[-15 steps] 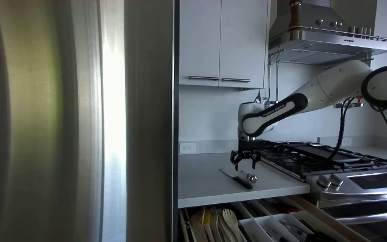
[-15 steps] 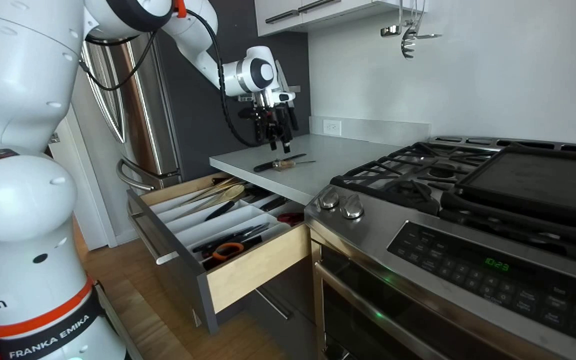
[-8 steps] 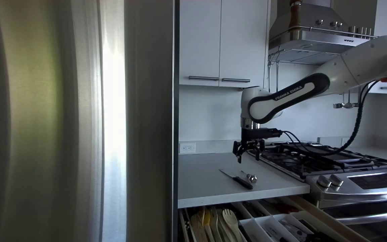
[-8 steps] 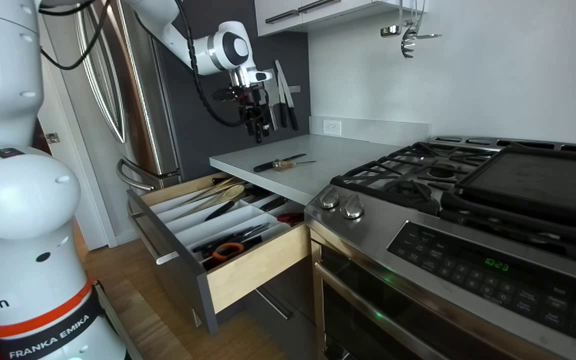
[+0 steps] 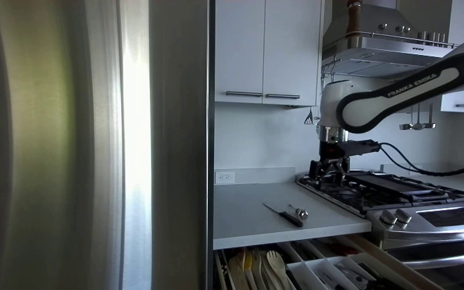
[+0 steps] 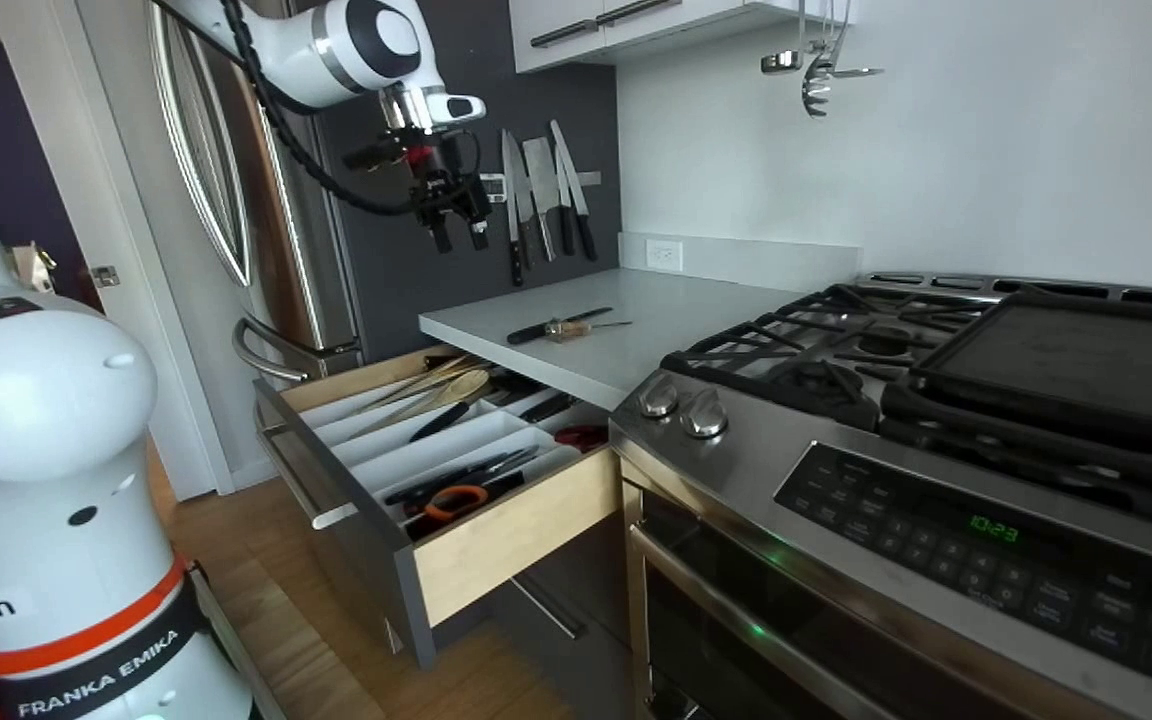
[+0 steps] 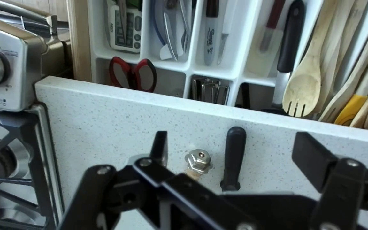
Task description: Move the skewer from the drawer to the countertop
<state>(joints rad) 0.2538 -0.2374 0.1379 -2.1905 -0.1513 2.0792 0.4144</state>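
Drawer (image 6: 521, 535) stands open at left in an exterior view. Higher up, clear of the counter (image 6: 706, 300), the fingers (image 7: 312, 159) hang wide apart and hold nothing. Next, on the counter, lie a knife (image 6: 530, 333) and, just beside it, the skewer (image 6: 576, 328), tan handle to the left, thin rod to the right. The move out of the drawer appears complete. The skewer looks light and stiff, its rod smooth enough to slip and its tip likely sharp; any new hold would go best across the tan handle, back from the metal cap, where there is more to squeeze. The knife's handle, close alongside, could crowd a descending finger. At far right, the stove (image 6: 916, 490) borders the counter.
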